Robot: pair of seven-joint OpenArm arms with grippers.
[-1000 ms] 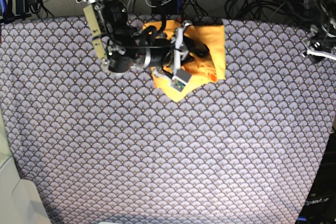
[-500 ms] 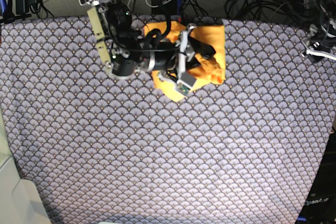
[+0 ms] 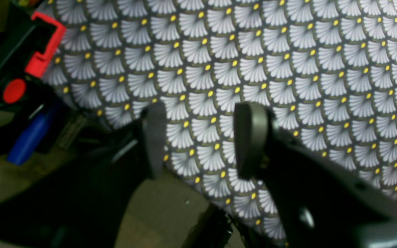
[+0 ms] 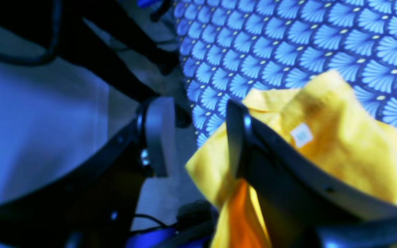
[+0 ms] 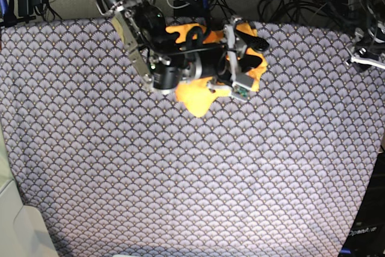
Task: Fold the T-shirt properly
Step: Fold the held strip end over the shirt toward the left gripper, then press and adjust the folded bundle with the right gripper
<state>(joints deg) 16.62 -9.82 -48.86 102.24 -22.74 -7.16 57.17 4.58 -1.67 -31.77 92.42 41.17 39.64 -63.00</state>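
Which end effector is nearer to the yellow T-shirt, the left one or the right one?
The right. The right end effector is directly over the T-shirt at the far table edge; the left end effector hangs open beyond the cloth's side edge, away from it.

The right gripper (image 5: 249,52) is being carried toward the base view's right and slightly toward the table's far edge, across the T-shirt (image 5: 195,97). Its jaws, close together earlier, are now being spread apart, with nothing clamped between them in the right wrist view. The T-shirt's already uneven outline is being disturbed further: the cloth is being bunched and rumpled along its right edge beneath the gripper.
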